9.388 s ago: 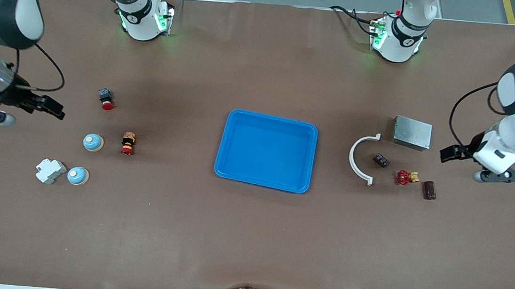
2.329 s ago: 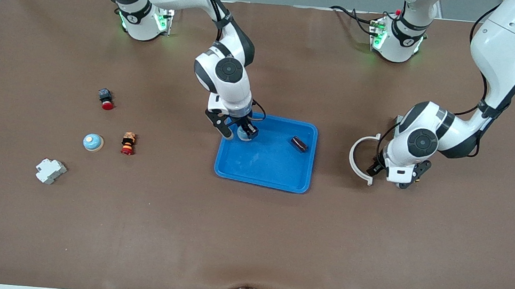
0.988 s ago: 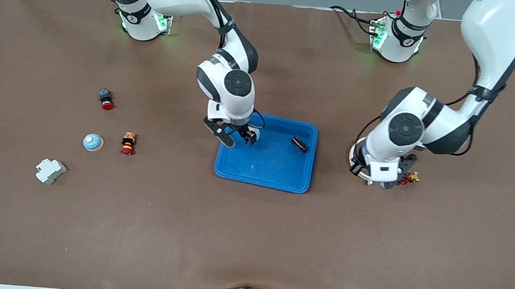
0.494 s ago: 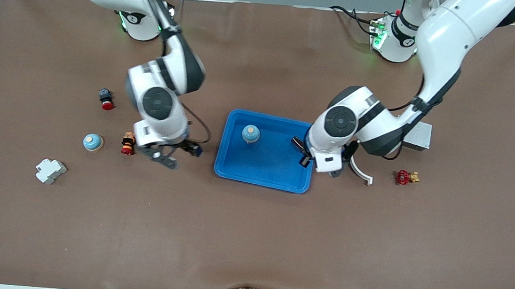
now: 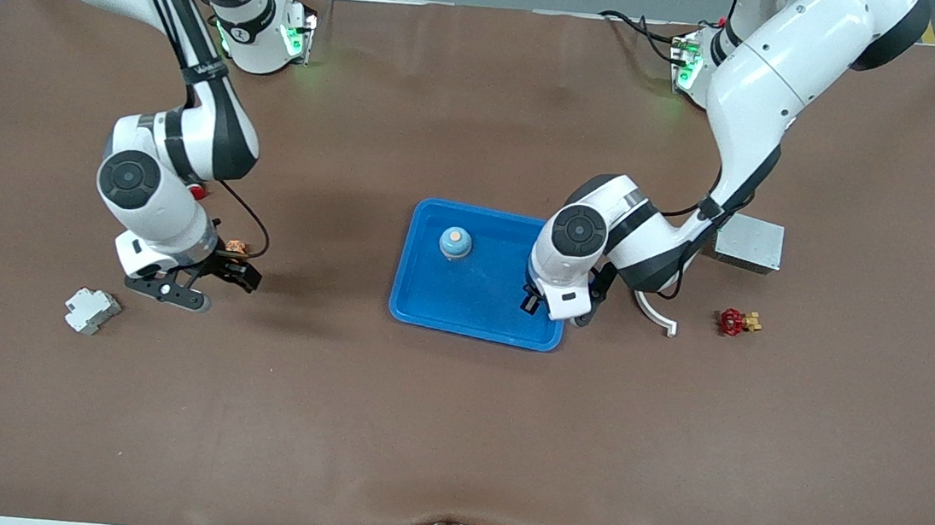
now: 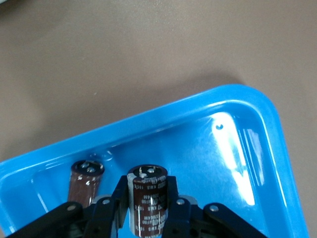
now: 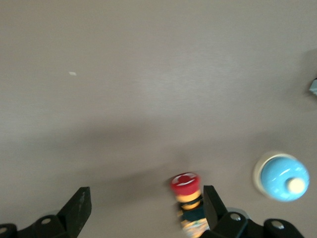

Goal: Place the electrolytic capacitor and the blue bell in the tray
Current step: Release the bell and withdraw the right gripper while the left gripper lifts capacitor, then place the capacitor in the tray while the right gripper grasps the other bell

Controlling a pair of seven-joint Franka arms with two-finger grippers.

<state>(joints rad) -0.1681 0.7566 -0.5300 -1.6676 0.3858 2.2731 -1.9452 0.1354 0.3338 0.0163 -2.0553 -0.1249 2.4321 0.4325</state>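
The bright blue tray (image 5: 428, 310) lies mid-table. A blue bell (image 5: 455, 243) with a tan knob stands in it. My left gripper (image 5: 534, 301) hangs over the tray's corner at the left arm's end, shut on a brown electrolytic capacitor (image 6: 147, 206). The left wrist view shows this left gripper (image 6: 147, 191) above the tray floor (image 6: 233, 148), with another capacitor (image 6: 86, 179) lying in the tray beside it. My right gripper (image 5: 208, 285) is open over the table toward the right arm's end. A second blue bell (image 7: 283, 177) sits beside the right gripper (image 7: 146, 203).
A red-capped push button (image 7: 187, 191) lies by one right finger, partly seen as an orange bit (image 5: 236, 247). A white breaker (image 5: 91, 310) sits nearer the camera. A grey metal box (image 5: 748, 242), white curved piece (image 5: 656, 311) and red valve (image 5: 736, 322) lie at the left arm's end.
The right gripper left the bell standing in the tray and swung toward the right arm's end. The left arm carried its capacitor from the table to over the tray's corner.
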